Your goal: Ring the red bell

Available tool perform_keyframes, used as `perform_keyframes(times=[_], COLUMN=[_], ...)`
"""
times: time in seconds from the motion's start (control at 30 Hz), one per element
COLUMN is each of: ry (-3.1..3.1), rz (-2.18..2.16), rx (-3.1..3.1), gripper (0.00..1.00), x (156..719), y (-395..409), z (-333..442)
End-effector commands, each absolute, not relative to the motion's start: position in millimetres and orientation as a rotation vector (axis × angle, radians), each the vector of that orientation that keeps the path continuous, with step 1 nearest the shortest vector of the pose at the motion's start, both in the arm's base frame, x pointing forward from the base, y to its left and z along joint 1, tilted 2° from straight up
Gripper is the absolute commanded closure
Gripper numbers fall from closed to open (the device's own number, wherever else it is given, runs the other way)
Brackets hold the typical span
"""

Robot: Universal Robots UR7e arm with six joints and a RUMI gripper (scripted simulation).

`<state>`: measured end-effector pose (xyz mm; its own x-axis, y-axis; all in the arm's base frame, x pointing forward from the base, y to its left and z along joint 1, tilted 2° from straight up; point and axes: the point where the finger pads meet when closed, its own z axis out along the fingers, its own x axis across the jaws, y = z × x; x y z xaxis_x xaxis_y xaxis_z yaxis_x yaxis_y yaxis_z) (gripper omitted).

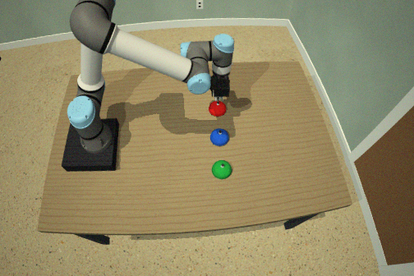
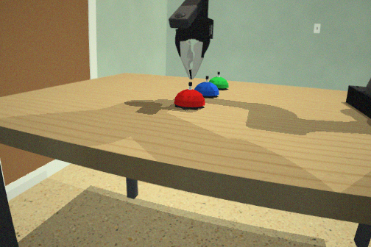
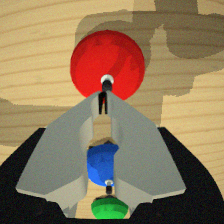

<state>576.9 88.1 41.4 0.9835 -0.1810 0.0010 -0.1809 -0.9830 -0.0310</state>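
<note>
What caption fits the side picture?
Shut pincer poised just above the round red bell on the wooden table.

The three bells are red (image 1: pixel 217 108), blue (image 1: pixel 219 137) and green (image 1: pixel 222 169). The table (image 1: pixel 287 174) is light brown with wavy wood lines. The arm (image 1: pixel 144 52) is white, grey and light blue.

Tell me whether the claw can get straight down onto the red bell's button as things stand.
Probably yes. The shut claw hangs just above the red bell and its button, with nothing between them; the blue bell sits off to the side.
</note>
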Motion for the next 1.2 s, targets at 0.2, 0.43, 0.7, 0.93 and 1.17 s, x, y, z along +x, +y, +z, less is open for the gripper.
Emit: perform_keyframes(times=[0.2,0.43,0.7,0.93,1.17], ry=[0.283,0.283,0.283,0.283,0.283], rz=[-0.008,-0.008,-0.008,-0.008,-0.008], rx=[-3.098,-3.098,-3.098,-3.098,-3.098], gripper=[1.0,1.0,1.0,1.0,1.0], x=[577.3,577.3,577.3,577.4,577.4], y=[88.1,88.1,88.1,88.2,88.4], z=[42.0,42.0,42.0,38.9,32.2])
